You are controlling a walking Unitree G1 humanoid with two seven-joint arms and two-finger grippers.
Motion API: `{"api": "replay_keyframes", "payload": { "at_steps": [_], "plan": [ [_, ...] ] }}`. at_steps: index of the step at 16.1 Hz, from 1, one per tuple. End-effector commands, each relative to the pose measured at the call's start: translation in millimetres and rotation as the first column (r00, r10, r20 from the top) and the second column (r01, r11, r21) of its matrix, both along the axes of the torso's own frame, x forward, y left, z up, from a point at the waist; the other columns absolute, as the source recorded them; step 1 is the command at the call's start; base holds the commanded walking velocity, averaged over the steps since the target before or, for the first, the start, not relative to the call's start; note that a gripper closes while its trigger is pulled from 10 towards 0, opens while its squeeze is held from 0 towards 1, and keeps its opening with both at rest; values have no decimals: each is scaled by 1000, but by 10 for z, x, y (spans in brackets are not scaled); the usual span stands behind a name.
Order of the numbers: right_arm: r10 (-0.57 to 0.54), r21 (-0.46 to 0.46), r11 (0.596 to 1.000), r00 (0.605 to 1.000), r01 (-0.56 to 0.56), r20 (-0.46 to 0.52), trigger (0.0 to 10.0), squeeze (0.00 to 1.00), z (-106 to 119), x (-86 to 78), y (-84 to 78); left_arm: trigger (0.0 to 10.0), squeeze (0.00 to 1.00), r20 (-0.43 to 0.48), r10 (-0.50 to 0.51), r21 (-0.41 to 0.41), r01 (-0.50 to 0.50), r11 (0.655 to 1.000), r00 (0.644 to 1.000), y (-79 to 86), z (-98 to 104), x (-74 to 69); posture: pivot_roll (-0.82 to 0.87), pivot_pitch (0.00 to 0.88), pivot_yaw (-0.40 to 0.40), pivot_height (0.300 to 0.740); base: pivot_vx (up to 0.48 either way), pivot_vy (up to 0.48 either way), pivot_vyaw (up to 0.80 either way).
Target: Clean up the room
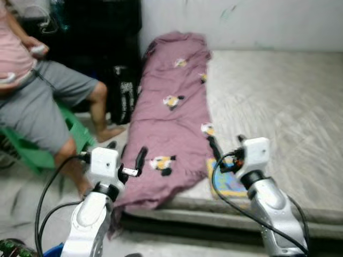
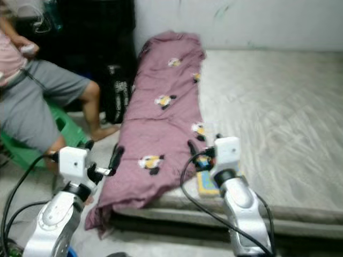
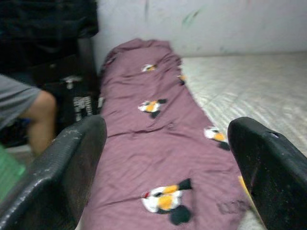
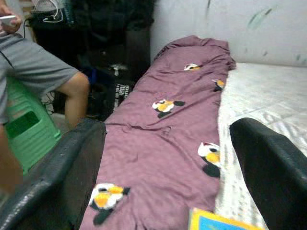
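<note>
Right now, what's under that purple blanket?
The blanket lies on the left side of a mattress, its near end drooping over the edge. A colourful book pokes out beside it. Anything beneath the cloth is covered.

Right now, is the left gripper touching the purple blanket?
No. The left gripper, jaws open, overlaps the purple blanket in the left eye view but is raised clear of it.

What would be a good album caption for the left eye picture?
Both open grippers, left and right, raised over a purple blanket on a mattress, person seated nearby.
</note>
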State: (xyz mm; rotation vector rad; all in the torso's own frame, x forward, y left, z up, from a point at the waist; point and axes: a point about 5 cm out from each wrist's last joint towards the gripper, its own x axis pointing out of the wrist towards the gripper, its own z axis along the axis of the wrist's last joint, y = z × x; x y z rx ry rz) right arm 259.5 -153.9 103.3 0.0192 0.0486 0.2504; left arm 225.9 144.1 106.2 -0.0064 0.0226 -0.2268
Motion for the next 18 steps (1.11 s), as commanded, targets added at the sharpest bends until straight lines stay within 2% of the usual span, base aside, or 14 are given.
{"api": "replay_keyframes", "payload": {
  "at_steps": [1,6,11,14,17,18],
  "plan": [
    [24,11,1000,1000,-24,15,10000,0,38,23,90,10000,0,7,9,12,-9,1000,1000,47,16,0,-26,29,16,740,401,0,0],
    [22,14,1000,1000,-22,15,10000,0,31,24,105,10000,0,0,8,6,-8,1000,1000,52,11,10,-24,29,19,740,342,0,0],
    [-24,25,999,1000,23,11,10000,0,-5,14,56,10000,0,-18,26,22,-26,999,1000,58,-27,19,-25,17,41,740,0,0,0],
    [-59,41,997,998,58,25,10000,0,-3,24,48,10000,0,-26,0,29,1,1000,1000,37,-32,48,-34,11,84,740,0,0,0],
    [-42,40,998,999,41,27,10000,0,0,45,79,10000,0,-14,7,30,-6,1000,1000,42,-11,92,-27,10,70,740,0,0,0],
    [-8,36,999,1000,7,28,10000,0,11,89,114,10000,0,-13,34,28,-34,999,999,43,-20,71,-6,9,32,740,0,0,0]
  ]
}}
